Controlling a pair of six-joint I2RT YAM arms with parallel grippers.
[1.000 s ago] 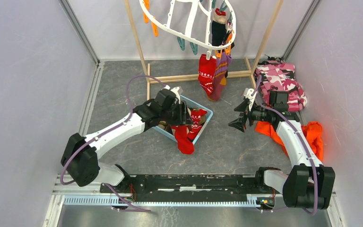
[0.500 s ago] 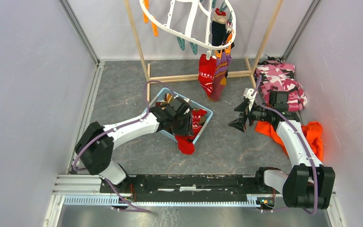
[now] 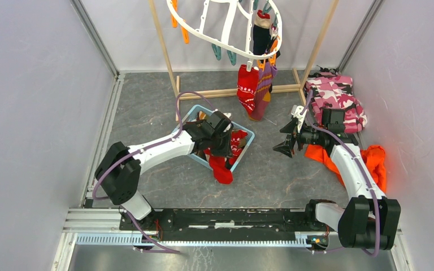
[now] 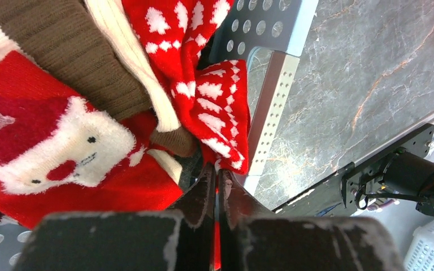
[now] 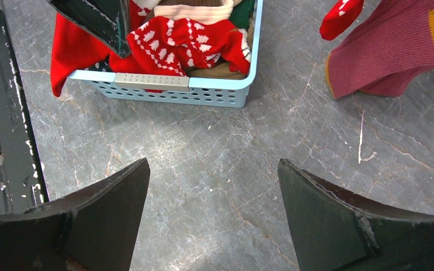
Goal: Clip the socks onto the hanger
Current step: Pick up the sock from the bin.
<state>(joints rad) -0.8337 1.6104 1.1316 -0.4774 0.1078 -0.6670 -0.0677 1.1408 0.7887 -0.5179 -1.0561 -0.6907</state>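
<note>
So, the left gripper (image 4: 215, 172) is down inside the light blue perforated plastic basket (image 4: 271, 107). Its two black fingers (image 4: 200, 197) are pressed together with only a hairline gap. The tips sit right against the hem of a red knitted sock with white tree patterns (image 4: 212, 107). A sliver of red shows between the fingers, but I can't tell if any fabric is actually caught.

Just left of the fingers is a fuzzy red sock with a white Santa face (image 4: 51, 152), and beyond the tips a brown ribbed sock with a cream cuff (image 4: 68, 45). It's all soft and piled up, crowding the gripper on both sides. The foot of the Santa sock (image 3: 221, 169) flops over the rim on the near side of the gripper, onto the grey marbled tabletop (image 3: 147, 101).

The right gripper (image 5: 212, 214) hovers over the tabletop with the basket ahead of its fingertips, jaws spread wide. Behind its wrist lie a pink camouflage garment (image 3: 336, 99) and a bright orange cloth (image 3: 374, 161).

Far beyond both grippers hangs the white oval plastic hanger with cross bars (image 3: 229, 25), on a light wooden pole rack (image 3: 163, 38). At least four socks are clipped at its right end:
- a red sock with white patterns (image 3: 247, 87)
- a purple sock with orange stripes (image 3: 264, 84)
- a navy sock (image 3: 260, 36) above those two
- another dark sock behind the purple one

I count at least four orange clips (image 3: 175, 21) and two teal clips (image 3: 217, 52) on the front part. The ones further back are too cut off to count.
</note>
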